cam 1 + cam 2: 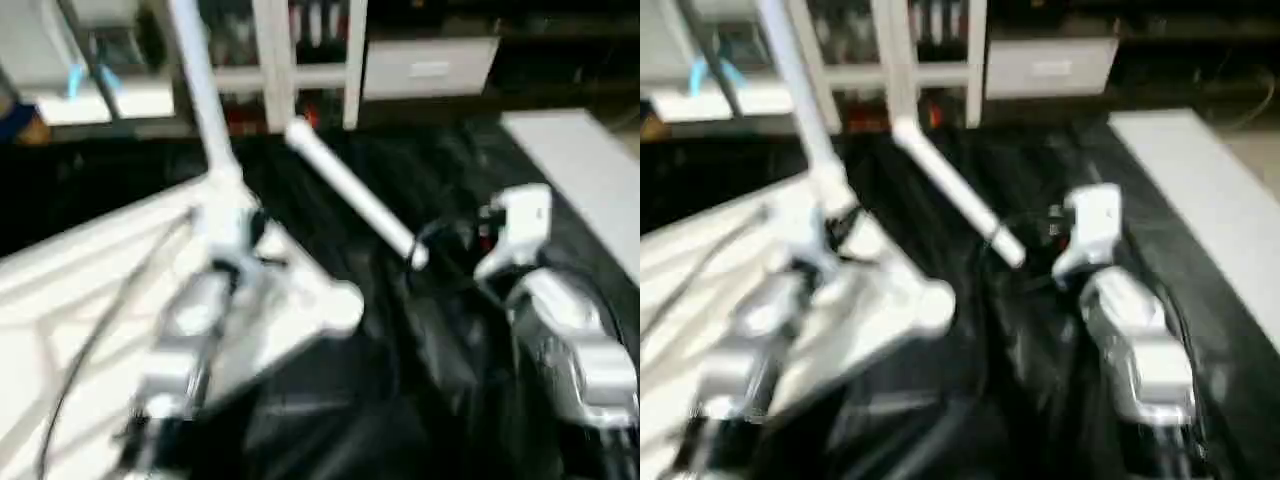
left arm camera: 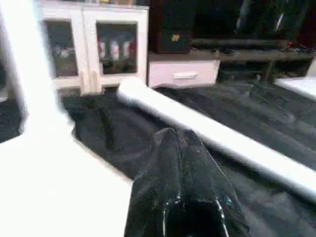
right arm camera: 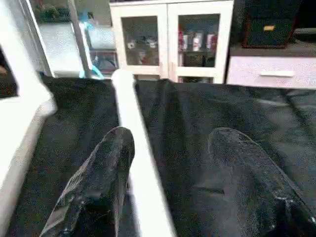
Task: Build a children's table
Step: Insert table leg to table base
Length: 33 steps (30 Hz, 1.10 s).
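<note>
1. Black cloth (image 1: 400, 400) covered the work surface, with a white glass-door cabinet (image 3: 170, 39) and a drawer unit (image 1: 430, 65) standing behind it.
2. The table top (image 1: 60, 290) lay at the robot's left, ribbed underside up. One leg (image 1: 205, 100) stood upright in a corner socket of it. Whether that leg was fully seated could not be told.
3. A loose leg (image 1: 355, 200) lay on the cloth, well apart from the table top's near corner socket (image 1: 340, 305), with its nearer end pointing toward the right claw.
4. The left claw (image 2: 170, 148) was closed with nothing between its fingers, beside the upright leg and above the table top's edge.
5. The right claw (image 3: 170, 173) stood half open and empty. In the right wrist view the loose leg passed between its fingers, lying against the left finger (image 3: 106, 168) rather than centred.
6. Judged step: picking up the loose leg. For a sound grip, the right claw should be centred over the tube before closing, and should grip near the end so the other end can be steered.
7. The tube is smooth, round and tapered, so it would probably roll or slip under an off-centre squeeze.
8. A white flat board (image 1: 580, 160) lay at the far right and was not part of this step.
</note>
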Motion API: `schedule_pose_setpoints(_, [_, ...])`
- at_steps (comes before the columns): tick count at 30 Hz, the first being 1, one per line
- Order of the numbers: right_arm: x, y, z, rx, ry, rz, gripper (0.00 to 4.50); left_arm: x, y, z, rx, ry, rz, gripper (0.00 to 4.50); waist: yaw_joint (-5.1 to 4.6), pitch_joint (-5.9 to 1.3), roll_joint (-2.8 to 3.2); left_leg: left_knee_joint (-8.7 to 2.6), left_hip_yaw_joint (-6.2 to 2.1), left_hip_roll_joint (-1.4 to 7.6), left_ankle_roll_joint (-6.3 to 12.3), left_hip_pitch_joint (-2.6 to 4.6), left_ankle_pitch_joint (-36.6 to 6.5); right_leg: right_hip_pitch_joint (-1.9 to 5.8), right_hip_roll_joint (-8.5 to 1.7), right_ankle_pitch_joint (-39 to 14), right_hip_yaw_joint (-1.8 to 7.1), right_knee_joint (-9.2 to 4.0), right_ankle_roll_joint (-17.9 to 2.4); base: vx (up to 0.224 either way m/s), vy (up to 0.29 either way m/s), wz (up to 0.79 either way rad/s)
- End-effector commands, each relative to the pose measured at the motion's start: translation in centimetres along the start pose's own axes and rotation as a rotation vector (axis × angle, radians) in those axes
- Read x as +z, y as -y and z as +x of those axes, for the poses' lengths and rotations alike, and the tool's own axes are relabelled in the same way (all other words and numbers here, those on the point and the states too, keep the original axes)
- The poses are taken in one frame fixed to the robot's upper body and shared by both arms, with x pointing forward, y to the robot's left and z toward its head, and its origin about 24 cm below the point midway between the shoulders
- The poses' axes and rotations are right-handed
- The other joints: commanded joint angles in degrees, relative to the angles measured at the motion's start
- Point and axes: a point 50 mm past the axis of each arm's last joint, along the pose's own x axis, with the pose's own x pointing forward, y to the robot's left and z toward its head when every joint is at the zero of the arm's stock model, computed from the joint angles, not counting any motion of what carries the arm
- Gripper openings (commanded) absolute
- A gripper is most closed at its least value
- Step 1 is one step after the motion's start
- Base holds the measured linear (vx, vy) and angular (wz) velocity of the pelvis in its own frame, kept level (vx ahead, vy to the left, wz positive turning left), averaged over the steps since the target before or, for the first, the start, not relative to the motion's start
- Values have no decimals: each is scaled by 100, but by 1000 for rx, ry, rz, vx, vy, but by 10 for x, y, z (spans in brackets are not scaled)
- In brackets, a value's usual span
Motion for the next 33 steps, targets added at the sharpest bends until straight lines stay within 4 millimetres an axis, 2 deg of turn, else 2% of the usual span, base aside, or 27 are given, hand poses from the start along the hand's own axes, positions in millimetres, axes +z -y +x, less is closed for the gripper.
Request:
schedule_pose_setpoints(1, [8,1,6,48,7,-17,273,7,7,-2,-26,20,9,0,387,-372,-266,678,15,-79,545,-988,469,1342,-740,2712,991,-797,-2712,156,21,35])
schedule_pose_setpoints(2, [10,2,10,93,-15,-19,273,7,6,-4,-36,8,25,0,433,-361,-282,700,-47,11,210,-1042,593,1303,-744,3539,968,-759,-2904,156,21,35])
schedule_pose_setpoints(3, [11,2,11,102,-19,-19,273,7,6,-5,-38,5,28,0,382,-308,-192,506,-219,241,-106,-1115,1161,1209,-789,4819,747,-673,-2928,123,22,13])
schedule_pose_setpoints(4, [11,3,14,134,-47,-46,273,8,5,-6,-53,4,32,0,421,-295,-28,-133,-235,365,31,-1101,2512,1027,-362,5203,217,-489,-2433,-58,-15,-4])
schedule_pose_setpoints(5, [11,3,18,196,-85,-68,273,10,3,-9,-79,9,38,0,425,-303,131,-442,-167,335,177,-999,3265,934,-39,4942,-27,-413,-2039,-58,-15,-4])
schedule_pose_setpoints(6, [11,3,18,207,-92,-72,273,10,3,-10,-83,10,39,0,306,-292,448,-526,-449,750,914,-697,4407,485,357,3023,-409,-102,-1095,-184,-20,-21])
schedule_pose_setpoints(7, [12,4,21,232,-107,-63,292,12,2,-12,-91,18,58,0,274,-435,595,-406,-680,1119,1275,-442,5310,307,223,1944,-280,5,-807,-61,0,-15])
schedule_pose_setpoints(8, [15,6,27,257,-114,-40,308,12,0,-15,-122,5,81,0,377,-394,454,-482,-706,1286,1374,-385,6083,216,-19,1265,-52,-174,-447,-61,0,-15])
schedule_pose_setpoints(9, [16,8,32,265,-130,-41,308,12,0,-16,-155,-10,92,0,444,-375,377,-603,-507,1070,1188,-550,5395,282,-20,1348,-56,-317,-412,0,0,0])
schedule_pose_setpoints(10, [16,9,33,267,-134,-42,308,12,0,-17,-164,-15,94,0,484,-361,313,-619,-397,938,1042,-617,4561,322,-41,1338,-58,-445,-547,-77,24,-8])
schedule_pose_setpoints(11, [14,12,39,287,-179,-57,310,12,1,-19,-225,-36,100,0,521,-343,253,-577,-239,786,856,-688,3560,369,-162,1298,-37,-632,-788,-77,24,-8])
schedule_pose_setpoints(12, [8,19,45,306,-256,-65,321,12,4,-23,-324,-70,123,0,682,-295,79,-623,57,574,202,-824,1066,554,-439,541,12,-878,-1362,-112,-2,-6])
schedule_pose_setpoints(13, [6,22,48,310,-288,-62,348,13,6,-25,-373,-92,138,0,727,-247,108,-690,128,670,-80,-712,257,481,-426,-500,-7,-966,-1479,-129,-13,1])
schedule_pose_setpoints(14, [6,22,48,310,-288,-62,348,13,6,-25,-373,-92,138,0,700,-223,126,-733,144,706,-183,-709,29,454,-368,-860,-22,-955,-1496,-129,-13,1])
schedule_pose_setpoints(15, [4,26,51,309,-325,-58,354,13,8,-28,-429,-116,156,0,657,-193,160,-839,179,776,-430,-683,-470,403,-265,-1361,-63,-946,-1379,-114,-5,0])
schedule_pose_setpoints(17, [-4,34,54,312,-416,-67,364,15,12,-32,-531,-159,190,0,583,-174,178,-917,164,782,-805,-678,-1151,343,-219,-1881,-97,-913,-1168,-87,12,-10])
schedule_pose_setpoints(18, [-4,34,54,312,-416,-67,380,15,12,-32,-531,-159,190,0,572,-182,183,-939,145,782,-966,-679,-1410,337,-240,-2047,-96,-917,-1043,-73,29,-18])
schedule_pose_setpoints(19, [-10,38,55,310,-471,-91,391,17,14,-34,-587,-175,198,0,581,-166,156,-957,152,789,-998,-660,-1490,308,-246,-2067,-87,-953,-989,-68,37,-15])
schedule_pose_setpoints(20, [-13,40,56,307,-496,-107,396,19,15,-35,-613,-183,200,0,583,-162,166,-935,154,774,-1058,-639,-1614,262,-272,-2090,-75,-951,-1010,-68,37,-15])
schedule_pose_setpoints(21, [-19,42,58,298,-531,-129,400,21,17,-37,-652,-194,199,0,599,-152,224,-951,159,775,-1097,-641,-1692,261,-295,-2082,-80,-958,-1007,0,0,0])
schedule_pose_setpoints(22, [-21,42,59,294,-539,-130,410,22,18,-37,-661,-197,198,0,584,-154,204,-948,172,781,-1123,-634,-1735,239,-294,-2039,-77,-963,-1023,0,0,0])
schedule_pose_setpoints(25, [-35,41,62,284,-603,-138,423,24,21,-37,-684,-208,195,0,558,-187,242,-976,208,777,-1065,-676,-1409,291,-245,-1165,-87,-893,-1170,0,0,0])
schedule_pose_setpoints(28, [-50,38,63,267,-638,-126,423,24,24,-36,-698,-213,189,0,561,-203,272,-974,231,775,-957,-683,-1184,308,-235,-806,-106,-869,-1263,0,0,0])
schedule_pose_setpoints(29, [-54,37,62,264,-643,-112,423,24,24,-35,-700,-213,186,0,545,-203,240,-955,259,768,-865,-676,-1129,310,-245,-786,-95,-885,-1318,0,0,0])
schedule_pose_setpoints(30, [-63,35,61,263,-666,-111,423,23,24,-35,-704,-223,192,0,552,-205,278,-937,282,774,-770,-680,-984,301,-267,-620,-80,-881,-1386,0,0,0])
schedule_pose_setpoints(31, [-63,35,61,263,-666,-111,423,23,24,-35,-704,-223,192,0,552,-205,278,-937,282,774,-770,-680,-984,301,-267,-620,-80,-881,-1386,0,0,0])
schedule_pose_setpoints(33, [-74,34,58,251,-702,-147,423,22,23,-36,-707,-241,207,0,536,-233,252,-909,312,775,-501,-733,-401,362,-254,-87,-107,-828,-1520,0,0,0])
